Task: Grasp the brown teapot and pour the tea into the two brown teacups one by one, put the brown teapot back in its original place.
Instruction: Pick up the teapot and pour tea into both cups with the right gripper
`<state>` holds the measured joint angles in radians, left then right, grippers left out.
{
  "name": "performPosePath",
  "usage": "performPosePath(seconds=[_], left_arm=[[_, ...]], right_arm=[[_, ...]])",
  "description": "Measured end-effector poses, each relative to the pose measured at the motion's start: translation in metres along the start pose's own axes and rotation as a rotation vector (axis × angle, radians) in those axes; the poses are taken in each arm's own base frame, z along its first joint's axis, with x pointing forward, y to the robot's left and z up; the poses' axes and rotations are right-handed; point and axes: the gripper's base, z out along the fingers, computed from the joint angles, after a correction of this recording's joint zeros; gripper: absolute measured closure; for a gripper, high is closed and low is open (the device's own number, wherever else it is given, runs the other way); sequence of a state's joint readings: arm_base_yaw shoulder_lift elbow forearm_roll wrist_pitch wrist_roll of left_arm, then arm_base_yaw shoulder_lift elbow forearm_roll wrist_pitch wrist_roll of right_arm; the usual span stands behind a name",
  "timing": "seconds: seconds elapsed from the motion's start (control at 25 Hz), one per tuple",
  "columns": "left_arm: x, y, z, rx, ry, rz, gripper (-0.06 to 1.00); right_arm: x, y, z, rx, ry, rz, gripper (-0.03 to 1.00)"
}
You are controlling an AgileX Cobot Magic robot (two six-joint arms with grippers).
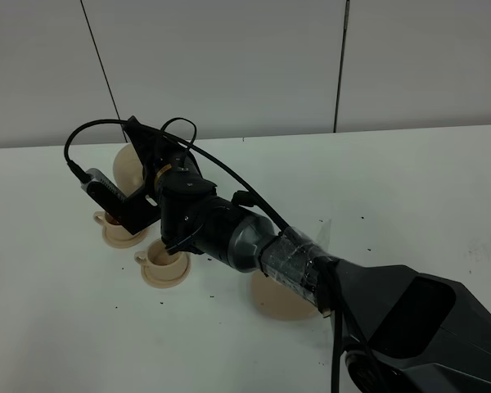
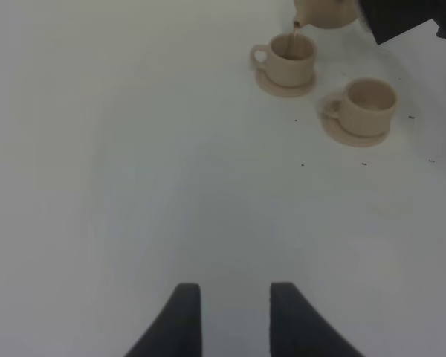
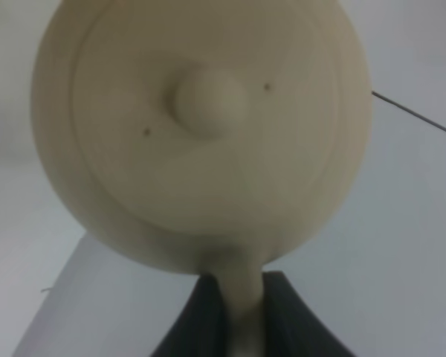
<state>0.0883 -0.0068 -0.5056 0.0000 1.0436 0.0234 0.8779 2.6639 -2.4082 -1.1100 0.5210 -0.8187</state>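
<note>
1. The squat beige clay teapot (image 3: 201, 134) is pinched by its loop handle in the right gripper (image 3: 241, 305); the left gripper (image 2: 236, 316) is held spread
2. The teapot is held tilted aloft, brown tea (image 2: 296, 26) being poured into one small beige clay cup (image 2: 291, 58)
3. The second matching cup (image 2: 369, 104) is set just beside it; its fill cannot be told

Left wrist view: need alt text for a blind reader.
A tan teapot at the frame's edge pours brown tea into one cup; a second cup sits beside it, its fill unclear. The left end effector hangs open over the white table.
</note>
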Motion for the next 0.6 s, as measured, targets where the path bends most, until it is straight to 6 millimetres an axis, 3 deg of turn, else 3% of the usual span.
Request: performPosePath(seconds=[0.6], left_arm=[[0.0,0.0,0.0,0.0,0.0,0.0,0.65]], right_arm=[[0.0005,-0.0005,0.0,0.005,0.006,-0.017,0.87]])
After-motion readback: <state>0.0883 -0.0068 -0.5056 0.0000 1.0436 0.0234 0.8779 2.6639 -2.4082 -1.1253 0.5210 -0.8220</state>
